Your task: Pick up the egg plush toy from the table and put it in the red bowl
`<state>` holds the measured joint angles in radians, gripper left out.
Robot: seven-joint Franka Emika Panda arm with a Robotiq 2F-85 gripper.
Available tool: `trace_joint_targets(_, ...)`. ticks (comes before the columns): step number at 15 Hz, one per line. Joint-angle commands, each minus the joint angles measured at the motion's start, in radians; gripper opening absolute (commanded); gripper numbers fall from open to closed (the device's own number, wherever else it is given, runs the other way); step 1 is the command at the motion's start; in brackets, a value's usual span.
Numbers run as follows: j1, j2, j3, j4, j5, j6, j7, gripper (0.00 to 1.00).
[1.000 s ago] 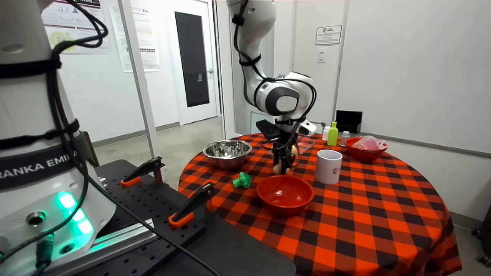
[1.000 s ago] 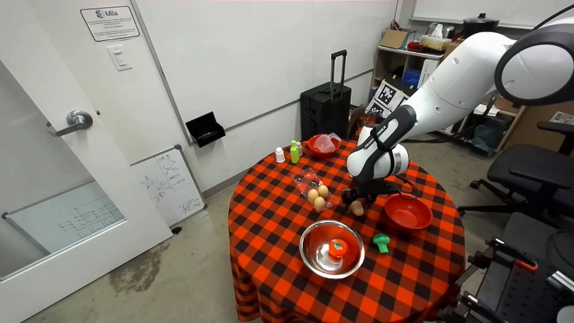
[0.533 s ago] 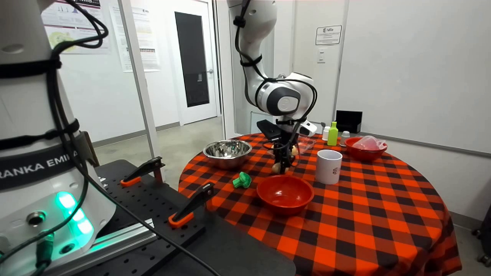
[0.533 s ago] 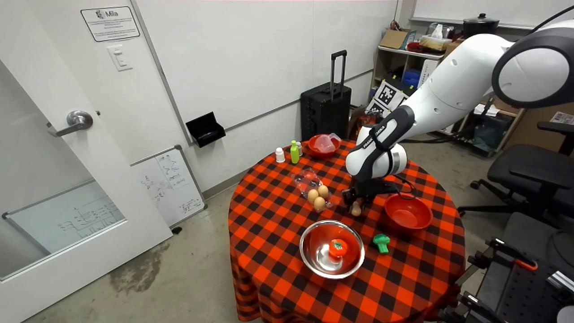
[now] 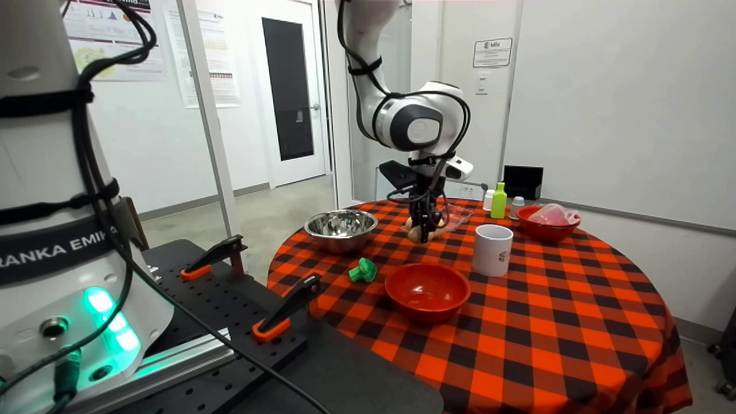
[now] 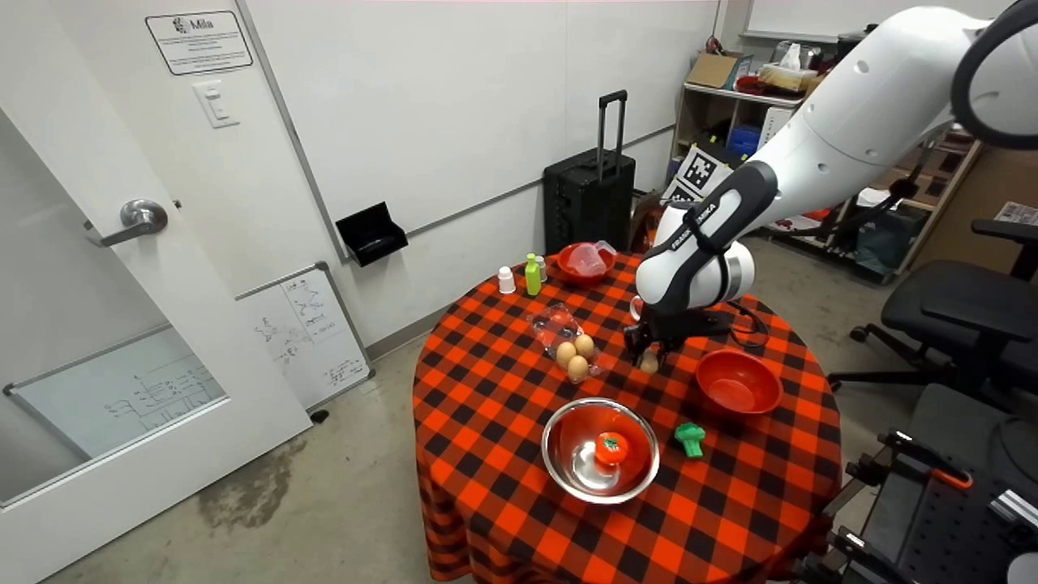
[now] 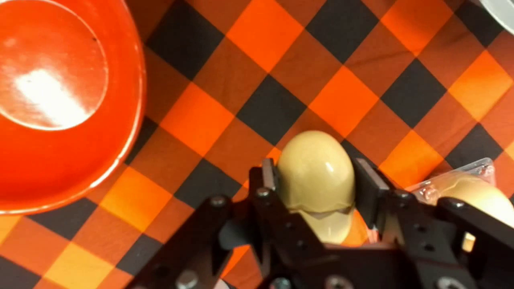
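Tablecloth (image 5: 552,328), one pincer (image 7: 318,174), one gripped egg (image 7: 316,170)

The red bowl (image 7: 76,154) is smooth and glossy, plastic by its look, a white glare lying across its base. The egg toy (image 7: 315,170) is smooth too, with a softer shine. The checked cloth (image 7: 198,118) looks matt and lightly creased. The silver bowl (image 6: 568,458) is mirror-bright metal; the mug (image 5: 490,253), smooth; the carton (image 6: 555,324), thin clear plastic. The gripper (image 7: 320,176) is dull black, its screws (image 7: 187,278) bare metal.
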<state>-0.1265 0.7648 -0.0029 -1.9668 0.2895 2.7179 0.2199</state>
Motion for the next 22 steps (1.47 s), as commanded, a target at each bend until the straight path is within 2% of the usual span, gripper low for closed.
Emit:
trace_joint_targets(1, 0.068, -0.189, -0.076, -0.21, -0.02, 0.03, 0.063, 0.23)
trace_joint_targets(5, 0.106, -0.302, -0.146, -0.352, -0.032, 0.023, 0.138, 0.23)
trace_joint_targets(8, 0.085, -0.329, -0.154, -0.424, -0.006, 0.028, 0.16, 0.23)
trace_joint_targets(10, 0.045, -0.324, -0.139, -0.458, 0.033, 0.036, 0.148, 0.23)
trace_joint_targets(16, -0.052, -0.226, -0.115, -0.488, 0.118, 0.183, 0.123, 0.23)
trace_joint_targets(22, -0.119, -0.111, -0.09, -0.43, 0.13, 0.265, 0.128, 0.23)
